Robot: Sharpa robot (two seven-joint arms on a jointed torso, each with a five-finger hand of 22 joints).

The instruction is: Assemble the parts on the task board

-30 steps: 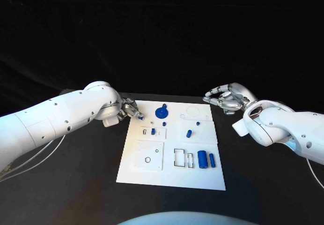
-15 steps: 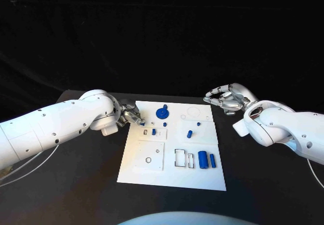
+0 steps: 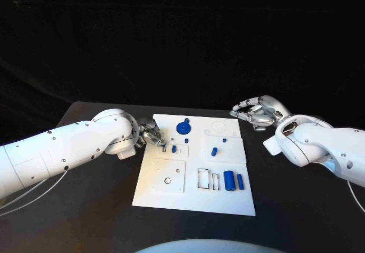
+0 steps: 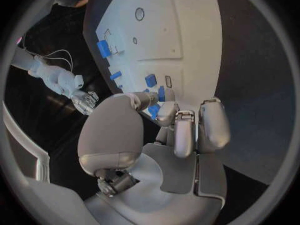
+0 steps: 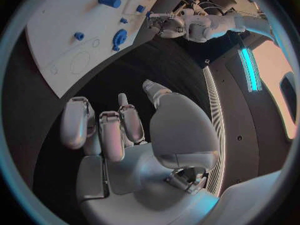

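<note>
My left hand (image 3: 150, 132) sits at the task board's (image 3: 163, 192) nine-o'clock edge, near the far corner. Its fingertips (image 4: 164, 116) are pinched on a small blue part (image 4: 154, 110), over the board just beside two more blue pieces. My right hand (image 3: 257, 112) hangs over the desk (image 3: 91, 211) off the board's far corner at about two o'clock, fingers curled in, grasping nothing. On the board: a blue gear (image 3: 183, 126) at twelve o'clock, a blue cylinder (image 3: 229, 180) and a thinner blue bar (image 3: 239, 181) at four o'clock.
</note>
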